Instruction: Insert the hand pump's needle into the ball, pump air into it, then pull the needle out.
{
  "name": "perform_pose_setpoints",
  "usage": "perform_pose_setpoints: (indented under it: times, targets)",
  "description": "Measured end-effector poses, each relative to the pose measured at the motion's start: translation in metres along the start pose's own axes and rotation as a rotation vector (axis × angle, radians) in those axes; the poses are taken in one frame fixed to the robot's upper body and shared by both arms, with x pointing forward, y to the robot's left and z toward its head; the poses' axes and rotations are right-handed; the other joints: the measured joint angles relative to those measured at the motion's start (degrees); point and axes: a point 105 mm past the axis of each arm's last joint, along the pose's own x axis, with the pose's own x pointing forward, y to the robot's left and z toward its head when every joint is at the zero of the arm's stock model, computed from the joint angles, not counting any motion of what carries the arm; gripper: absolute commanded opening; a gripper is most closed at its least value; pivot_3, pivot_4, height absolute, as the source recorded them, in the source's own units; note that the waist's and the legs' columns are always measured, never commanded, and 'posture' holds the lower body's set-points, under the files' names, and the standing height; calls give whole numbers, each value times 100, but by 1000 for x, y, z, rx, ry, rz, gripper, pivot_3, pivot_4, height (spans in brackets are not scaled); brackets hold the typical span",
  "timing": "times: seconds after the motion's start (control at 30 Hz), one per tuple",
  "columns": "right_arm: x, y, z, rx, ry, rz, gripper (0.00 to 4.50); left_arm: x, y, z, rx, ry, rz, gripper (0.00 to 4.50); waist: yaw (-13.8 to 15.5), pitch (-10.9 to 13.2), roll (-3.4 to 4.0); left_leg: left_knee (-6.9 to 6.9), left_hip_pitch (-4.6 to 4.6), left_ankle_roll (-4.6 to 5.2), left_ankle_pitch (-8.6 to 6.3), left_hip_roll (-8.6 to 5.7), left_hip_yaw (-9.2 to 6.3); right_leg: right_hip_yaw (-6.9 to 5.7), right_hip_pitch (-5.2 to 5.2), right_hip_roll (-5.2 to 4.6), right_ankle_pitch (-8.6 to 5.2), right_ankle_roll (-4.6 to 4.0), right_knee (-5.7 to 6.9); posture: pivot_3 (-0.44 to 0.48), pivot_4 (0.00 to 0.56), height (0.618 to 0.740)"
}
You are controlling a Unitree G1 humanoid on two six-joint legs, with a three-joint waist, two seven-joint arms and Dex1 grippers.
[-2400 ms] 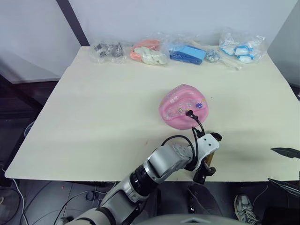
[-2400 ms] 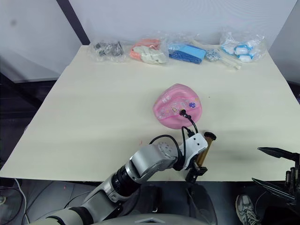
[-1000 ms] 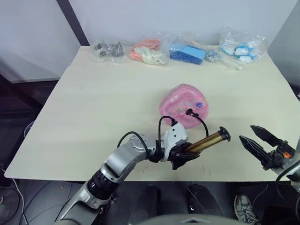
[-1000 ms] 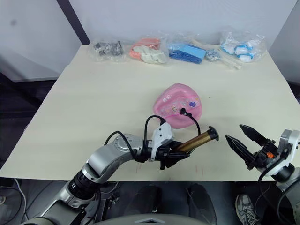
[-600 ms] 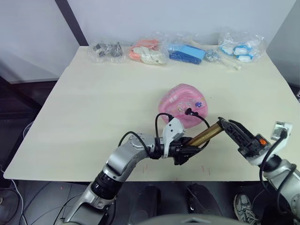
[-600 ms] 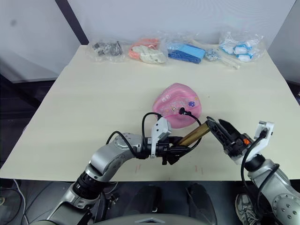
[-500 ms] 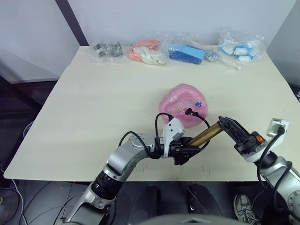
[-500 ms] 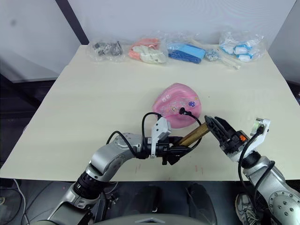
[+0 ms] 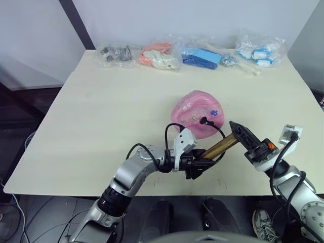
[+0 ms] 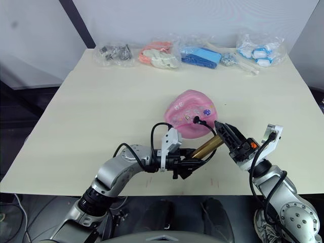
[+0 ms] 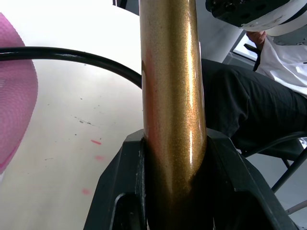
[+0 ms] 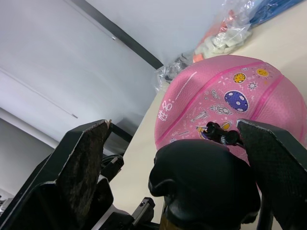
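The pink ball (image 9: 197, 117) lies dented near the table's middle. The needle's black fitting (image 9: 204, 120) sits in the ball's top, with the pin itself hidden; the thin black hose (image 9: 218, 132) loops back from it to the hand pump (image 9: 218, 147). The bronze barrel lies slanted just in front of the ball. My left gripper (image 9: 195, 166) is shut on the barrel's lower end, its fingers (image 11: 120, 196) clamping both sides. My right gripper (image 9: 237, 132) is open, and its fingers (image 12: 86, 163) stand either side of the pump's black handle end (image 12: 206, 182) without pressing on it.
Several clear bags of small items line the table's far edge (image 9: 116, 54) (image 9: 161, 56) (image 9: 202, 56) (image 9: 258, 50). The pump hangs close to the table's front edge (image 9: 152, 188). A person's dark-trousered leg (image 11: 249, 105) is beyond that edge.
My right gripper has come in from the right and now straddles the pump's handle end. The left gripper has closed on the barrel and lifted it.
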Motion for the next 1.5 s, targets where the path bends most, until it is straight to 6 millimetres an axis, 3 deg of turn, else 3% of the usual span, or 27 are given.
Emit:
perform_pose_setpoints:
  times: [0.3, 0.43, 0.53, 0.83, 0.87, 0.9, 1.03, 1.3, 1.5]
  targets:
    - [1, 1, -3, -3, 7, 13, 4500, 2, -2, 0, -5, -10, -6, 1060, 0, 0, 0, 0, 0, 0, 0, 0, 0, 1, -1, 0, 0, 0, 0, 0, 150, 736]
    - [1, 0, -2, -5, 2, 6, 3502, 1, -2, 1, -4, -15, -7, 1060, -1, 0, 0, 0, 0, 0, 0, 0, 0, 1, -1, 0, 0, 0, 0, 0, 150, 736]
    - [1, -2, -1, -12, -1, -14, 2109, 0, -2, 2, 5, -26, -12, 1060, 0, 0, 0, 0, -1, 0, 0, 0, 0, 1, -1, 0, 0, 0, 0, 0, 150, 736]
    - [1, -3, -2, -20, 2, -19, 2022, -1, -2, 1, 12, -19, -14, 1060, -1, 0, 0, 0, -1, 0, 0, 0, 0, 1, -2, 1, 0, 0, 0, 0, 150, 736]
    - [1, -3, -2, -24, 5, -16, 2022, -1, -2, 1, 12, -19, -14, 2088, -1, 0, 0, 0, -1, 0, 0, 0, 0, 1, -2, 1, 0, 0, 0, 0, 150, 736]
    - [1, -2, -3, -29, 10, -11, 2022, -1, -2, 0, 9, -18, -13, 2372, -1, 0, 0, 0, -1, 0, 0, 0, 1, 1, -2, 1, 0, 0, 0, 0, 150, 736]
    - [0, 0, -3, -79, 36, 19, 2022, -7, 0, -9, 23, -7, -9, 4445, -4, 0, 0, 0, -1, 0, 0, 0, 1, 1, -2, 3, 0, 0, 0, 0, 150, 736]
    - [3, 13, 6, -295, 133, 141, 2022, -21, -2, -14, 76, 16, -90, 4485, -6, 0, 0, 0, -1, 0, 0, -1, 3, 0, -3, 4, 0, 0, 0, 0, 150, 736]
    - [9, 36, 16, -624, 241, 329, 2022, -29, 0, -21, 56, 57, -160, 4485, -1, 2, -3, 0, -4, 0, 0, -4, -1, -9, -3, 6, -1, 0, -3, 0, 150, 736]
